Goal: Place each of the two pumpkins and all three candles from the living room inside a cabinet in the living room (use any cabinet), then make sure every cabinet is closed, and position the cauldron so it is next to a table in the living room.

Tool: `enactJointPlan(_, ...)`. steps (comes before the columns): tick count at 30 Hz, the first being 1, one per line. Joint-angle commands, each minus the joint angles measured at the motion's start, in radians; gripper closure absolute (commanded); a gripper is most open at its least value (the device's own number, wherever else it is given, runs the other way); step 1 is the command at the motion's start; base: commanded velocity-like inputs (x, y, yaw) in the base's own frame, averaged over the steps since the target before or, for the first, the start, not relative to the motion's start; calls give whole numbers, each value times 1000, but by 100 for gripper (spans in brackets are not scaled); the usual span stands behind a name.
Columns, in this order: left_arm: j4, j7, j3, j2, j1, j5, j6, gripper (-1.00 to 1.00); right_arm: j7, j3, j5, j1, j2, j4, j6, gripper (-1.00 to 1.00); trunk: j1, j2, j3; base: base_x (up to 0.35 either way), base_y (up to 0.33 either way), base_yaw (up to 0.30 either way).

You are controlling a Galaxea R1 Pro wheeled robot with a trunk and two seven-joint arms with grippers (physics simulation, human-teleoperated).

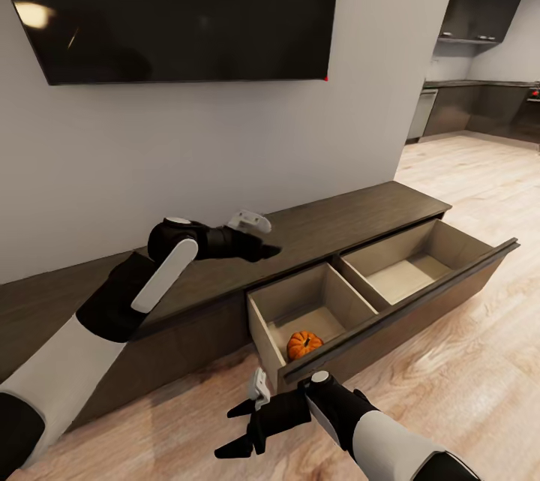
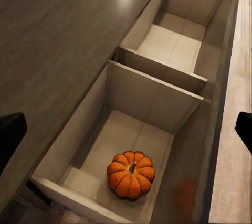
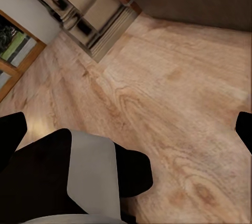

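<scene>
Right gripper [image 1: 241,430] spread, empty; left gripper [image 1: 264,235] spread, empty. 1 pumpkin [image 1: 304,344] in open cabinet [image 1: 390,316] drawer.

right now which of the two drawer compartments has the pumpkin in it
The compartment on the robot's left, nearer the left end effector, holds the pumpkin. The other compartment is bare.

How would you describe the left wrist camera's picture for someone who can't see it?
A small orange pumpkin sits alone in the nearer tan compartment of an open drawer in a dark wood cabinet. The farther compartment beyond the divider holds nothing, and light wood floor runs alongside.
</scene>
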Motion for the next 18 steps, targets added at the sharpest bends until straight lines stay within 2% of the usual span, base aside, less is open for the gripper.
enactJointPlan(1,-1,7,-6,6,-1,12,-19,-100,-1,8,-10,-1,0,6,-2,-100,-1,0,3,0,0,0)
enactJointPlan(2,0,16,-23,15,-1,23,-44,-100,-6,8,-10,-1,0,17,-15,-100,-1,0,3,0,0,0)
enactJointPlan(5,0,18,-27,17,-1,34,-48,-100,-7,7,-10,-1,0,20,-19,-100,-1,0,3,0,0,0)
enactJointPlan(6,1,19,-31,23,-1,63,-52,-100,-7,7,-11,-1,0,23,-30,-100,-1,0,3,-140,0,0)
enactJointPlan(14,18,19,-55,30,-1,69,-64,-100,-7,7,-12,-1,0,24,-33,-100,-1,0,3,-295,0,0)
enactJointPlan(18,26,20,-60,32,-1,70,-73,-100,-7,6,-13,-1,0,25,-34,-100,-1,0,3,-124,0,0)
